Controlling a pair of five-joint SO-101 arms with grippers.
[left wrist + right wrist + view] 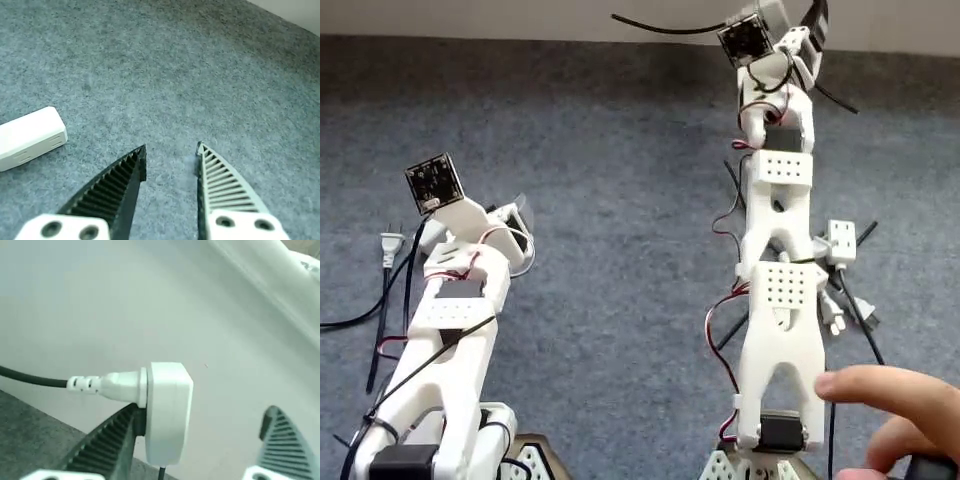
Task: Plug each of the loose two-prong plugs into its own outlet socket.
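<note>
On the grey carpet (620,200), a loose two-prong plug (390,245) on a black cord lies well apart from the fingers of the left gripper (171,149). That gripper hangs low over the carpet, its fingers spread with nothing between them. A white block (30,137) lies outside its black finger (115,185), not touching it. The right gripper (202,409) is raised at the table's far end, fingers spread wide. A white outlet socket (167,410) with a seated plug (122,385) rests against its dark finger (110,440); its pale finger (280,440) stands well clear. A second socket block (840,240) and a second plug (832,312) lie far behind those fingers, beside the arm.
</note>
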